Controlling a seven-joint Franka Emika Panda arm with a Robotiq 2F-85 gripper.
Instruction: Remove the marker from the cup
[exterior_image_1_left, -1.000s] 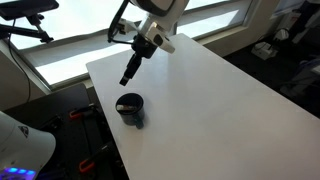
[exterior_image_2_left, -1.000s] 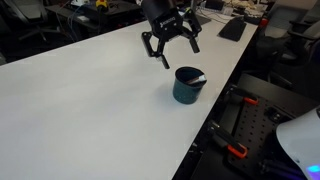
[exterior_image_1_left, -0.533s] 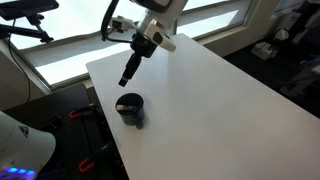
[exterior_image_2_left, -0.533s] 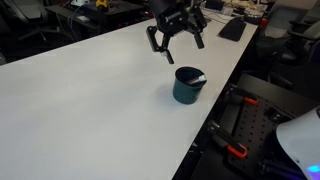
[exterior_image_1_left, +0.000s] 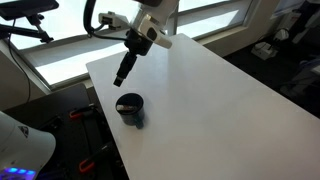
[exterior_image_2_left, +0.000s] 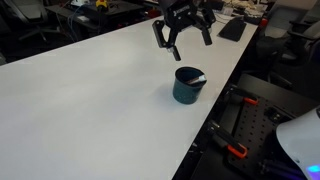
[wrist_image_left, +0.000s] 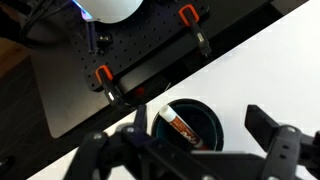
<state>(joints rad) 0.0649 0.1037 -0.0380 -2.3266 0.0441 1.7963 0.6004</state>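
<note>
The dark navy cup (exterior_image_1_left: 130, 108) stands near the edge of the white table (exterior_image_1_left: 200, 100); it also shows in an exterior view (exterior_image_2_left: 188, 86) and in the wrist view (wrist_image_left: 192, 128). The reddish-brown marker (wrist_image_left: 178, 125) lies slanted inside the cup, with a pale end at the rim (exterior_image_2_left: 198, 77). My gripper (exterior_image_1_left: 123, 72) hangs in the air above and behind the cup, apart from it. Its fingers are spread wide and empty in an exterior view (exterior_image_2_left: 181, 32) and in the wrist view (wrist_image_left: 200, 122).
The table edge runs close beside the cup (exterior_image_2_left: 215, 110). Below it is a black perforated base with red clamps (wrist_image_left: 102, 80). A window ledge (exterior_image_1_left: 60, 55) lies behind the table; office desks and clutter (exterior_image_2_left: 235, 25) stand beyond it.
My gripper has barely moved, still open and empty. The cup and marker have not moved.
</note>
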